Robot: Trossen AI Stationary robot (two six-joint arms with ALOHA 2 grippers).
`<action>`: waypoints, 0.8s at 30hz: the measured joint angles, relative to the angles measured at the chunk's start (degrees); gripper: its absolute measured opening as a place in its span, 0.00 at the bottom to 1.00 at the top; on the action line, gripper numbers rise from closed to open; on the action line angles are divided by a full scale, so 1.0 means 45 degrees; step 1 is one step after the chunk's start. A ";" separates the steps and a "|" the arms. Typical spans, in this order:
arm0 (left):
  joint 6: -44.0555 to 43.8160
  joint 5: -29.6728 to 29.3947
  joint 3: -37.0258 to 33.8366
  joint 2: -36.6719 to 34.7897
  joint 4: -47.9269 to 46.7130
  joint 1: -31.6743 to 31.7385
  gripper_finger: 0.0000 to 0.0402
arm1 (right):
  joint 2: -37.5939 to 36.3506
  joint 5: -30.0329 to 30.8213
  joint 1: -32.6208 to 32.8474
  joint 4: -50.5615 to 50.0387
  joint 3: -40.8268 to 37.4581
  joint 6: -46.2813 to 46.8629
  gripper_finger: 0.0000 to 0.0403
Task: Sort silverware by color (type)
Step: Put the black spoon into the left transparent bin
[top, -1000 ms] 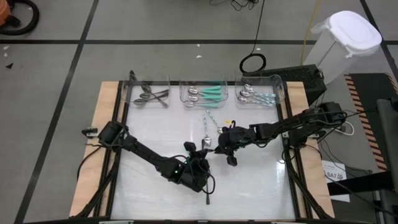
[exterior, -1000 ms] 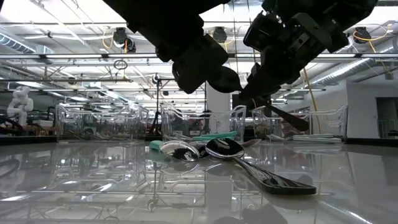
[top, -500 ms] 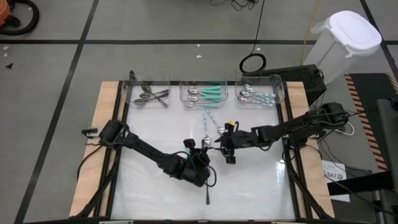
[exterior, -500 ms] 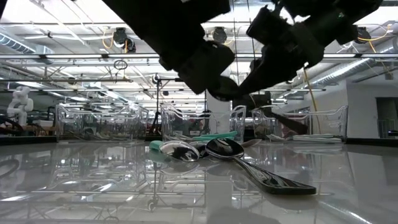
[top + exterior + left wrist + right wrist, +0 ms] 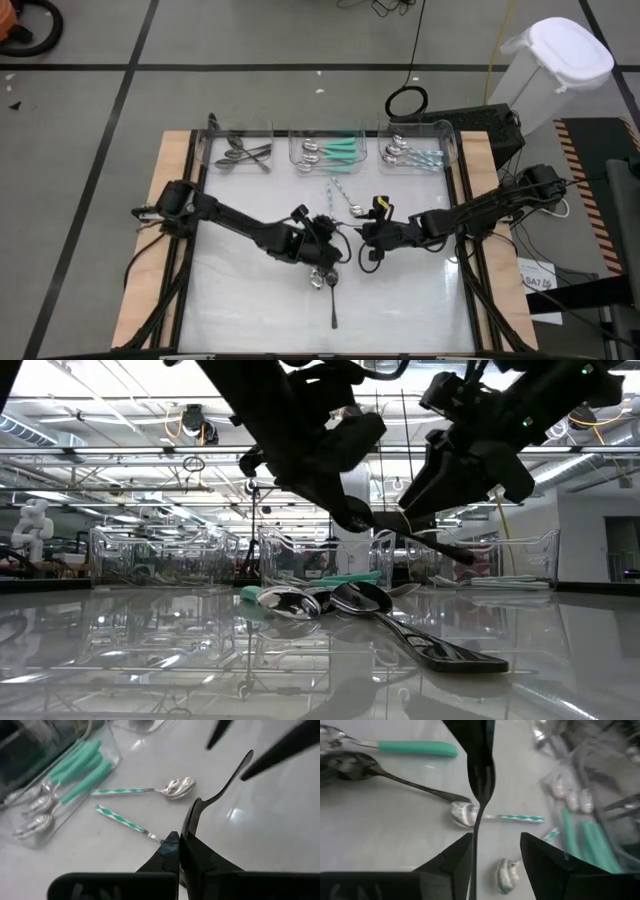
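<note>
Shut tight on a black spoon (image 5: 220,795) with the left gripper (image 5: 181,840), near the middle of the table (image 5: 250,310). From the left wrist, shows the handle curving up out of the closed fingers (image 5: 200,862) toward two dark tips of the other arm, one on each side. From the right wrist, confirms the same: right gripper (image 5: 495,840) spread open, fingers (image 5: 545,860) either side of the slim black handle without pinching it. From above, puts the right gripper at 3 o'clock of the left one, just beside it, and shows the held spoon's thin handle in the gap between them. At table height shows that spoon hanging clear of the surface, slanting between both grippers. On the table at 6 o'clock of the left gripper, finds a second dark spoon (image 5: 333,300) with a green-handled spoon (image 5: 415,747) close by, bowls almost touching in the low view. At 12 o'clock of the grippers, finds two striped spoons (image 5: 338,195) lying loose. Along the table's 12 o'clock edge, finds three clear bins (image 5: 448,135): dark spoons (image 5: 240,153) at 11, green handles (image 5: 335,150) at 12, pale-blue handles (image 5: 412,155) at 1.
</note>
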 joint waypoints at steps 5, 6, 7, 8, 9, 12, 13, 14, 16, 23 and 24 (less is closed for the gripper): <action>-0.0682 0.0292 0.0004 -0.0248 -0.0370 0.0291 0.01 | 0.0007 0.0684 0.0268 0.0148 0.0000 -0.0008 0.40; -0.0775 0.0358 0.0000 -0.0253 -0.0368 0.0311 0.01 | 0.0010 0.0681 0.0294 0.0178 0.0000 -0.0005 0.40; -0.0863 0.0457 0.0000 -0.0272 -0.0283 0.0322 0.01 | 0.0010 0.0677 0.0314 0.0229 0.0000 -0.0005 0.40; -0.0895 0.0517 0.0000 -0.0290 -0.0093 0.0369 0.01 | 0.0010 0.0678 0.0343 0.0257 0.0000 -0.0005 0.40; -0.0937 0.0615 0.0052 -0.0300 0.0008 0.0414 0.01 | 0.0010 0.0681 0.0371 0.0240 0.0000 -0.0006 0.40; -0.1163 0.0696 0.0363 -0.0301 -0.0036 0.0540 0.01 | 0.0010 0.0677 0.0379 0.0231 0.0000 -0.0093 0.40; -0.1166 0.0705 0.0506 -0.0301 -0.0037 0.0583 0.01 | 0.0010 0.0674 0.0379 0.0212 0.0000 -0.0097 0.40; -0.1123 0.0729 0.0675 -0.0301 -0.0036 0.0598 0.01 | 0.0010 0.0672 0.0379 0.0143 0.0000 -0.0097 0.40; -0.0765 0.1000 0.1064 -0.0301 -0.0213 0.0665 0.01 | 0.0010 0.0698 0.0422 -0.0105 0.0000 -0.0137 0.40; -0.0284 0.1410 0.2468 -0.0301 -0.1323 0.0611 0.01 | 0.0019 0.2835 0.0873 -0.1715 0.0000 -0.0247 0.40; -0.0284 0.1413 0.2551 -0.0301 -0.1478 0.0607 0.01 | 0.0019 0.3009 0.0926 -0.1867 0.0000 -0.0250 0.40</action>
